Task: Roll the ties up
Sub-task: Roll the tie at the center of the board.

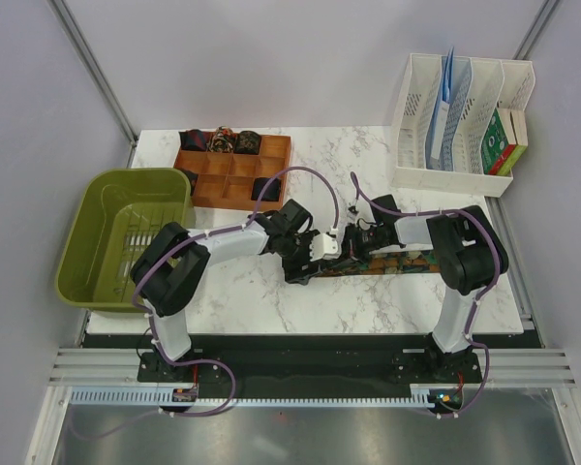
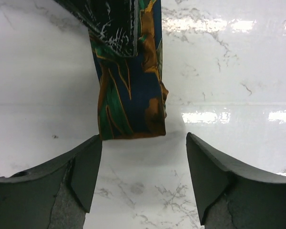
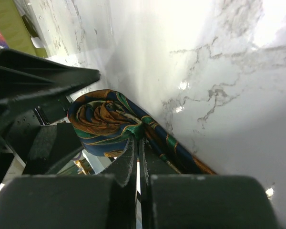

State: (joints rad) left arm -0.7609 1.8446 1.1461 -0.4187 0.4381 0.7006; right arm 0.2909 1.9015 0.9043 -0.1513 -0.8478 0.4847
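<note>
**A:** Where's the patterned tie [image 1: 397,260]?

**B:** Flat on the marble table [image 1: 252,300], near the middle, running across between the two arms. One end is curled into a loose loop, and the rest trails off as a strip towards the right arm.

**A:** Who has it?

**B:** The right gripper [image 3: 138,152] is clenched, its tips meeting on a fold at the edge of the loop. The left gripper [image 2: 143,162] is released, jaws wide. In its own view a flat end of the tie lies just beyond its fingertips, touching neither.

**A:** Anything crowding in?

**B:** The left gripper's dark fingers sit right beside the loop in the right wrist view. A purple cable [image 1: 300,174] arches over that spot.

**A:** Further out?

**B:** Behind is a wooden tray [image 1: 234,184] with rolled ties [image 1: 221,141] in its back row. There's a green bin [image 1: 97,262] at the left edge and a white file rack [image 1: 416,126] at the far right.
</note>
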